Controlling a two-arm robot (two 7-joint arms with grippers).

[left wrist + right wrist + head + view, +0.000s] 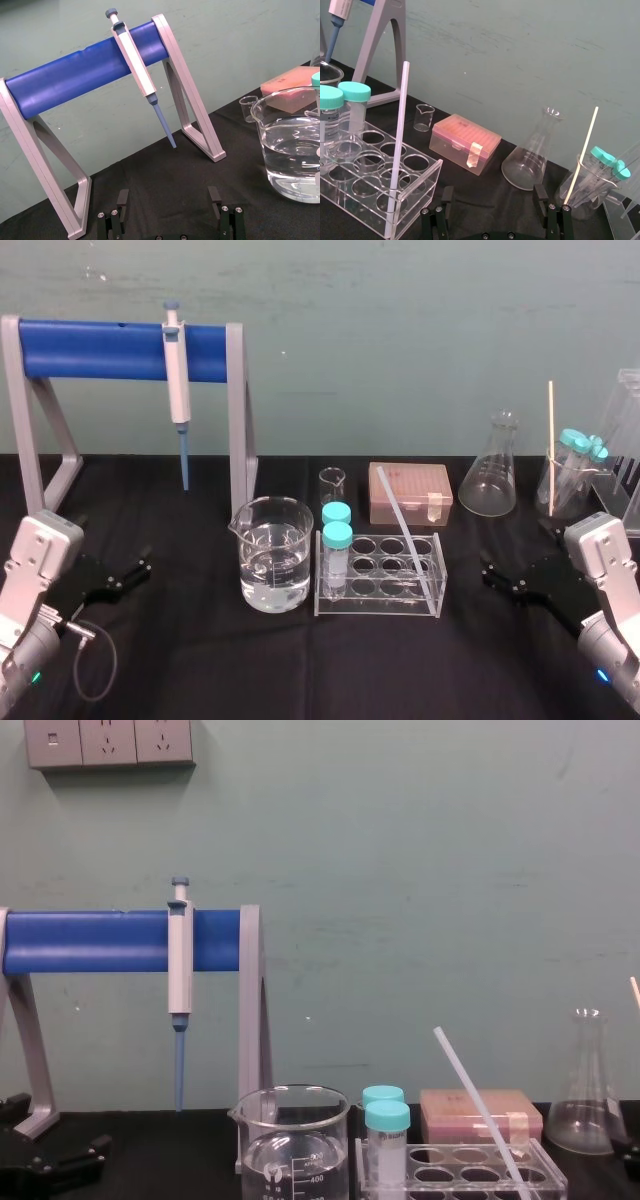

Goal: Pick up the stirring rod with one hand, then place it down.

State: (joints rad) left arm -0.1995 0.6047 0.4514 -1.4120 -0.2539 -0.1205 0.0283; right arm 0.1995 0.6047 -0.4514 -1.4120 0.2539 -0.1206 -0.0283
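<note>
A pipette [179,380] hangs on a blue-barred stand [90,350] at the back left of the black counter [200,660]. A beaker of water [274,555] stands just beside a clear rack [380,606] holding two teal-capped tubes [337,552]. Behind them are a small beaker [332,485], a pink box [410,493] and a flask [490,475].

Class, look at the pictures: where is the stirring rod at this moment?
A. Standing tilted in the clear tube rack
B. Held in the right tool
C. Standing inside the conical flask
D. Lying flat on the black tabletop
A: the stirring rod leans with its lower end in a well of the clear tube rack, while the left tool and the right tool sit open off to either side, apart from it.
</note>
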